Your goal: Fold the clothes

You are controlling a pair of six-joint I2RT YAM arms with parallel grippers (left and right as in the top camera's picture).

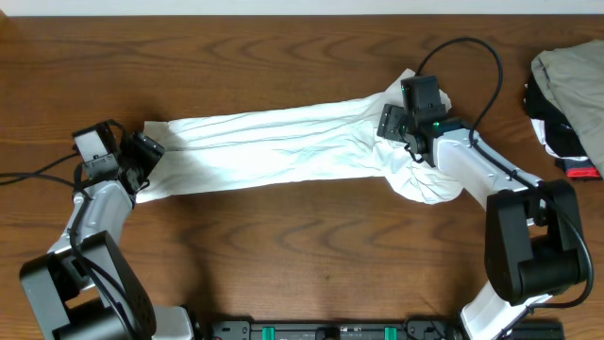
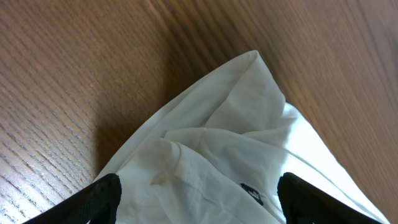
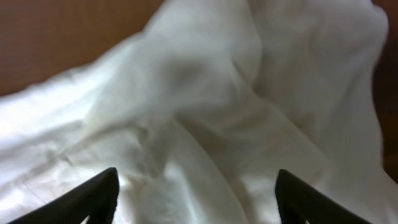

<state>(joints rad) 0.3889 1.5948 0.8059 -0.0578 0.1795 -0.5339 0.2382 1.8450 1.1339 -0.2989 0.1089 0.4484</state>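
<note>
Table [image 1: 302,255] before T-shirt [image 1: 283,146] open; garment heap [image 1: 571,85] crowds right.

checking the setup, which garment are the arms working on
The white T-shirt, lying long between the left gripper and right gripper; the beige, black and red heap sits apart at the right edge.

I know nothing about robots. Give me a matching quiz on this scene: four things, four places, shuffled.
Things:
1. white T-shirt
2. left gripper
3. right gripper
4. heap of clothes

Places:
A. far right edge of the table
B. at the shirt's bunched-up end
C. stretched across the middle of the table
D. at the shirt's narrow, flatter end

Pairs: 1-C, 2-D, 3-B, 4-A
</note>
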